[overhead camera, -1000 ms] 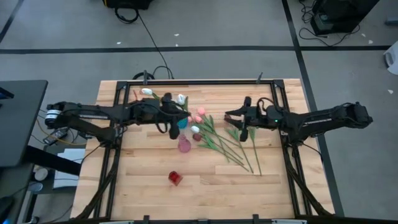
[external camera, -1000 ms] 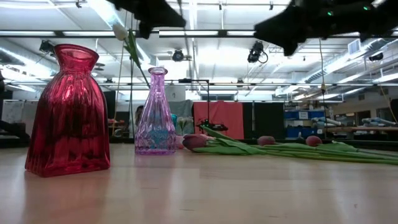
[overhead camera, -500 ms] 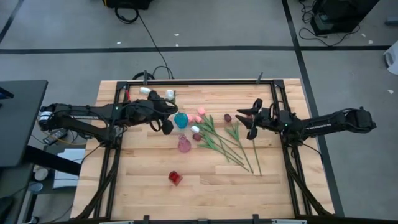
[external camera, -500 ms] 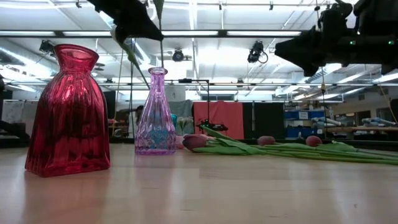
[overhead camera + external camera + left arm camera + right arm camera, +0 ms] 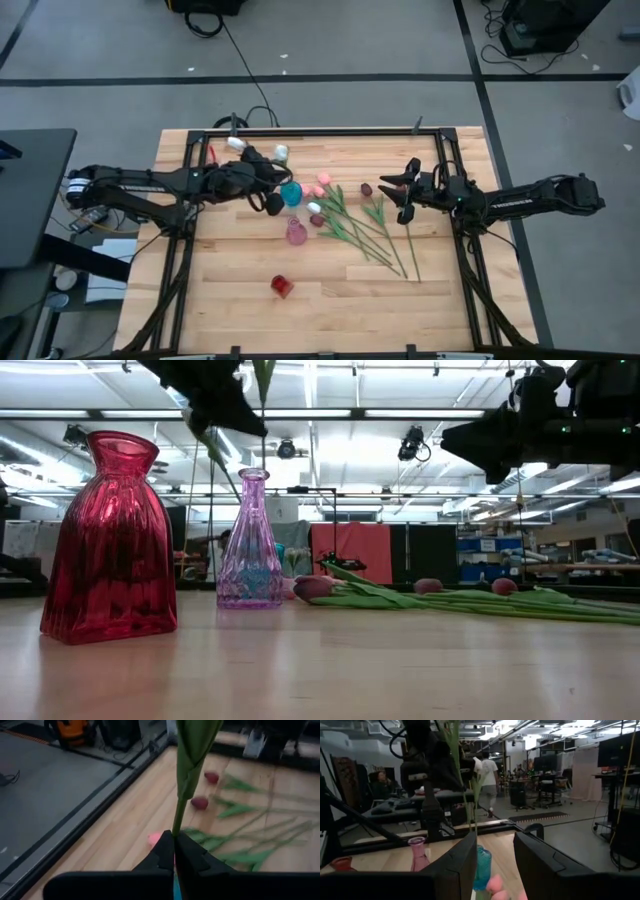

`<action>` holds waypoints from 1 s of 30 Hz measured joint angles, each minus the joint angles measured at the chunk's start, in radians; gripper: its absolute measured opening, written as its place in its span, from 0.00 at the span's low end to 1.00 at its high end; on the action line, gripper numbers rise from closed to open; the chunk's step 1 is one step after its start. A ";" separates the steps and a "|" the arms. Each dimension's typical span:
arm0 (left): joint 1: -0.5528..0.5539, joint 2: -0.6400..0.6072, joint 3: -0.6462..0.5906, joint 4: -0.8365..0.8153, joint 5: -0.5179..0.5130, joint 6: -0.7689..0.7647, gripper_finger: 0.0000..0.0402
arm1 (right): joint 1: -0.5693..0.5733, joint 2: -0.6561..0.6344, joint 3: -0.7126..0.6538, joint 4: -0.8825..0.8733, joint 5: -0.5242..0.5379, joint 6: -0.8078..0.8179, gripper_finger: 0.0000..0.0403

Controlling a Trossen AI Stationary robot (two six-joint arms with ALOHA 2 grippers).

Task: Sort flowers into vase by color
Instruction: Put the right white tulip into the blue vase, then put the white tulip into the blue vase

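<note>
Wooden tabletop (image 5: 230,300) under me carries three vases, and my left gripper (image 5: 174,851) is clamped on the green stem of a white tulip (image 5: 282,152), holding it above the teal vase (image 5: 291,193) with the head well up. My right gripper (image 5: 406,190) hangs with fingers parted over the loose flowers (image 5: 360,225). By my reckoning the sorting has barely begun: pink vase (image 5: 296,233) and red vase (image 5: 282,287) look empty, and most pink, white and maroon tulips lie on the wood.
</note>
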 joint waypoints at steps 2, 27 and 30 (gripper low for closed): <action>0.000 0.022 0.001 0.022 -0.004 0.011 0.02 | 0.000 0.000 0.000 0.000 0.000 0.000 0.35; -0.037 -0.017 0.001 -0.219 0.065 -0.181 0.56 | -0.002 0.002 0.001 -0.002 -0.026 0.061 0.29; -0.051 -0.023 0.001 -0.262 0.066 -0.199 0.62 | -0.002 0.002 0.001 -0.012 -0.026 0.064 0.29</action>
